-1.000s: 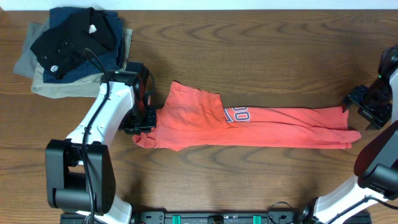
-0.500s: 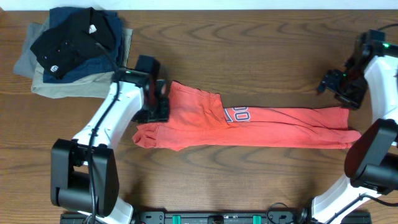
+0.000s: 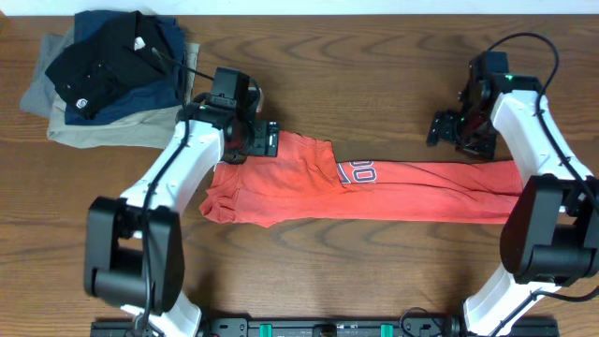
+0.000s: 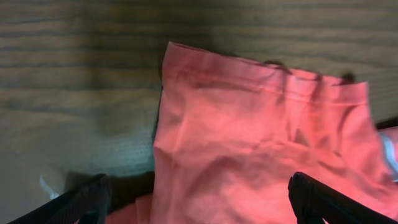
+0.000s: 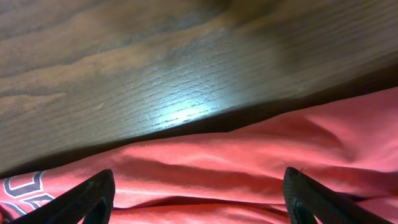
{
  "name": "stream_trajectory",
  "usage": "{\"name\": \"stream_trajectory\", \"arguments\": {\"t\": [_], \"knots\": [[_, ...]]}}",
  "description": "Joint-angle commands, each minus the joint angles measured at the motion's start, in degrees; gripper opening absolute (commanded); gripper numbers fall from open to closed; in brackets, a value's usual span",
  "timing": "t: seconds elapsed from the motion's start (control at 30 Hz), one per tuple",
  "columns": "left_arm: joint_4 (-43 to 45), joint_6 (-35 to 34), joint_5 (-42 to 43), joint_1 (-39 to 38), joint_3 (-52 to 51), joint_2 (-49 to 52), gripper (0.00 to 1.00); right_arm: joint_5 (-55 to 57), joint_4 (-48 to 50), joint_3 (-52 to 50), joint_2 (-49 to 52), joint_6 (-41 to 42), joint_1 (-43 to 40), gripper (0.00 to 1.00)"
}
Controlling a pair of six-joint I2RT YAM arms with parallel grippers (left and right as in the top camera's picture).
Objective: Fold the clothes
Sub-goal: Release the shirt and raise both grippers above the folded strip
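Lying as one long folded strip across the worktop (image 3: 374, 271): one coral-red T-shirt (image 3: 412, 192). Left fingers (image 4: 84, 199) and right fingers (image 5: 87, 196), two pairs, hover at its far edge, released, empty. One garment pile (image 3: 103, 84), far-left corner.

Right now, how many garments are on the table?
5 distinguishable: red T-shirt at centre; black garment, navy garment, grey garment and khaki garment stacked far-left. More may hide beneath.
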Motion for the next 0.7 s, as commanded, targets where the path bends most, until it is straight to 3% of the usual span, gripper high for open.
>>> {"name": "stream_trajectory", "arguments": {"t": [0.0,0.33,0.67], "knots": [[1.60,6.34,0.31,0.09,0.90,3.58,0.91,0.00,0.79,-1.16,-1.31,-0.17,0.42,0.84],[10.54,10.12,-0.57,0.04,0.87,8.68,0.91,0.02,0.68,-1.20,-1.31,-0.22,0.42,0.84],[12.90,11.82,-0.98,0.04,0.83,10.01,0.82,0.00,0.61,-1.20,-1.31,-0.20,0.42,0.83]]}}
